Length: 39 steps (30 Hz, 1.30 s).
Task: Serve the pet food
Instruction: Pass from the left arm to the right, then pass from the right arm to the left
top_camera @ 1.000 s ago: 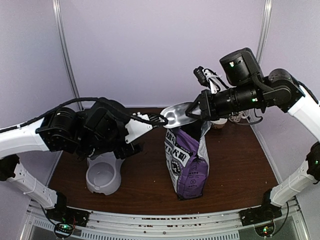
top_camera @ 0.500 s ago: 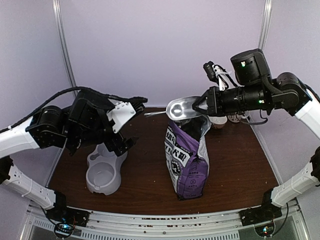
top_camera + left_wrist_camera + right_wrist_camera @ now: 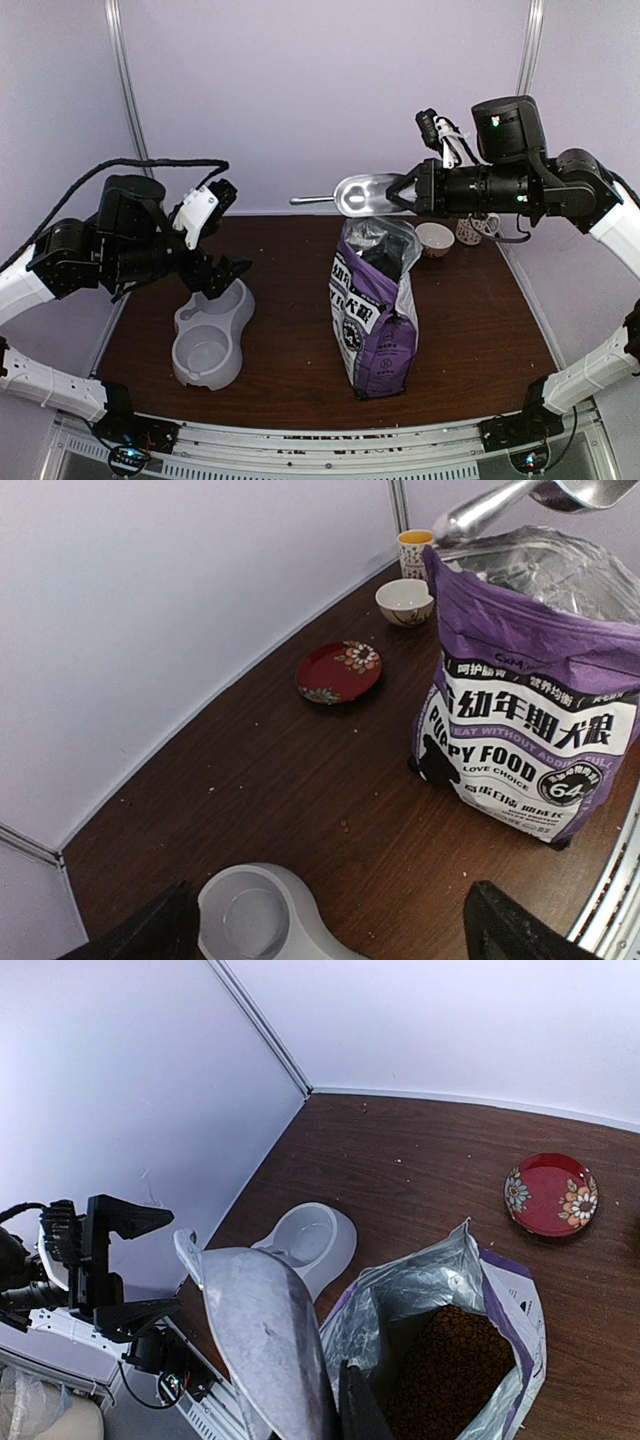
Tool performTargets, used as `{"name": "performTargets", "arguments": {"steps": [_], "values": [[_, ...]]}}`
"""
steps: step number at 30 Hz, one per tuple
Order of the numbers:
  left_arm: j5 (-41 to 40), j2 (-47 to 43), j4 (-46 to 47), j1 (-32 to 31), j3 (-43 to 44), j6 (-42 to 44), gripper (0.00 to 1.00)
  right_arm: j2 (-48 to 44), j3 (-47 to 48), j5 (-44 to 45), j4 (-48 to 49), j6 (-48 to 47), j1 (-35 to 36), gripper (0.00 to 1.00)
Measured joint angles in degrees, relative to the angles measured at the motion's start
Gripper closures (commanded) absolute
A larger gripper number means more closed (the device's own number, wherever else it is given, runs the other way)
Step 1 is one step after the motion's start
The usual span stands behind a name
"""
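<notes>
The pet food (image 3: 450,1365) is a brown heap of kibble inside the open purple bag (image 3: 375,310), which stands upright mid-table. Only its bag shows in the left wrist view (image 3: 530,730). My right gripper (image 3: 408,192) is shut on a metal scoop (image 3: 365,194) and holds it above the bag's mouth; I see no kibble in it. In the right wrist view the scoop's underside (image 3: 265,1330) fills the foreground. My left gripper (image 3: 222,238) is open and empty above the far end of the grey double feeding bowl (image 3: 210,335). That bowl (image 3: 260,915) lies well below its fingertips (image 3: 505,930).
A red flowered plate (image 3: 338,671) lies near the back wall. A small white bowl (image 3: 434,238) and a cup (image 3: 468,232) stand at the back right. A couple of stray pellets (image 3: 343,825) lie on the brown table (image 3: 470,340).
My left gripper has drawn back to the left, away from the scoop's handle, to above the grey bowl. My right gripper has raised the scoop and levelled it above the bag.
</notes>
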Motion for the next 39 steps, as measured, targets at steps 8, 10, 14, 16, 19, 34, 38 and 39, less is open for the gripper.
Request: {"name": "performTargets", "arguments": {"steps": [8, 10, 14, 16, 19, 34, 38, 39], "values": [[12.4, -3.7, 2.5, 10.0, -4.1, -5.5, 0.13, 0.0, -0.5, -0.7, 3.0, -0.3, -0.8, 0.98], [15.8, -4.8, 3.4, 12.0, -5.0, -6.7, 0.14, 0.0, -1.0, -1.4, 4.3, -0.4, -1.1, 0.97], [21.9, -7.8, 5.0, 16.3, -6.7, -9.3, 0.15, 0.0, -1.8, -1.7, 5.7, -0.5, -1.4, 0.99], [24.7, -8.9, 5.9, 18.2, -7.3, -10.5, 0.16, 0.0, -1.9, -1.9, 6.4, -0.6, -1.5, 1.00], [29.2, -9.7, 7.3, 20.8, -7.8, -12.8, 0.17, 0.0, -1.9, -2.6, 7.8, -0.6, -1.6, 1.00], [50.9, -7.1, 20.9, 24.0, -3.5, -26.8, 0.19, -2.7, -8.3, -13.2, 24.3, 0.8, -2.5, 1.00], [55.5, -6.3, 24.8, 24.0, -3.4, -30.2, 0.19, -2.5, -8.6, -16.1, 26.2, 2.0, -2.5, 1.00], [56.6, -5.9, 25.9, 24.0, -3.3, -31.1, 0.20, -2.3, -8.6, -16.7, 26.6, 2.4, -2.5, 1.00]]}}
